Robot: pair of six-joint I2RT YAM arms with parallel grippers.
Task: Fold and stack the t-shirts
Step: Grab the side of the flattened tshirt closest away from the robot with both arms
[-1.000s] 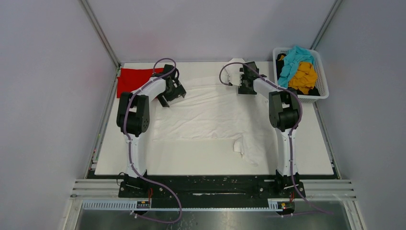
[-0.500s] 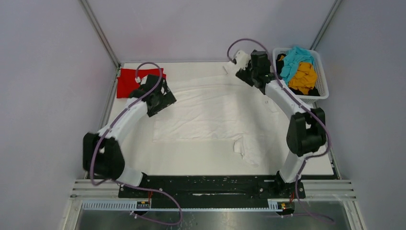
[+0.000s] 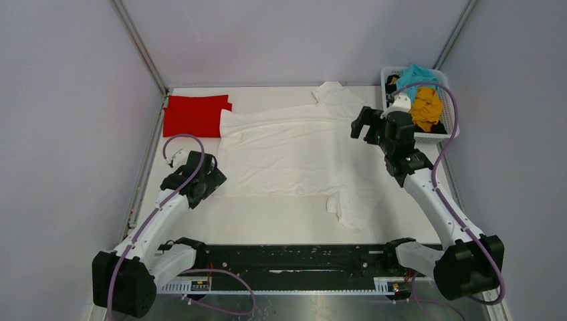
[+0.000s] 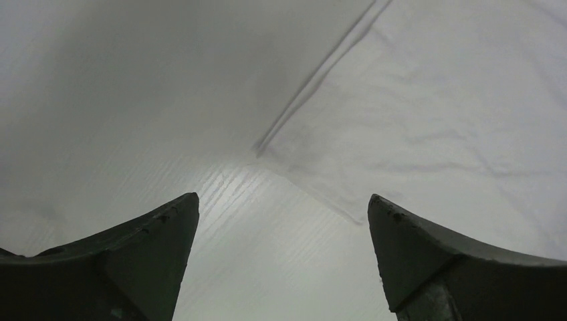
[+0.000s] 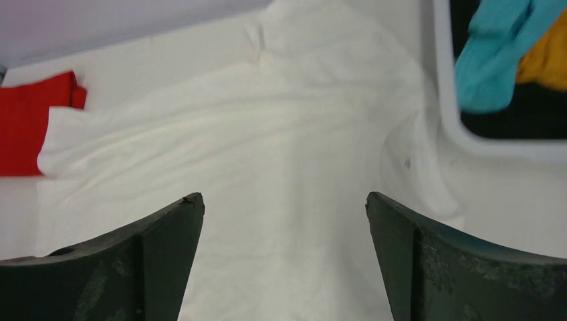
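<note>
Both sets of jaws are spread wide, nothing in them. Left jaws hang over the white shirt's (image 3: 301, 147) near-left corner, right jaws over its right side by the basket (image 3: 441, 138). The shirt's spread out on the tabletop (image 3: 267, 224), with the red shirt (image 3: 194, 115) just beside its far-left corner.

Pale grey walls, white table (image 3: 294, 224)

The large white cotton t-shirt (image 3: 294, 150) lies spread across the middle of the flat white table (image 3: 267, 231). At 10 o'clock, touching its edge, lies the folded red cotton t-shirt (image 3: 192, 115). At 2 o'clock stands the white plastic lattice basket (image 3: 441, 137), holding the teal shirt (image 3: 411, 72) over the mustard-yellow shirt (image 3: 428, 110), with the black shirt (image 5: 515, 110) seemingly beneath.
</note>
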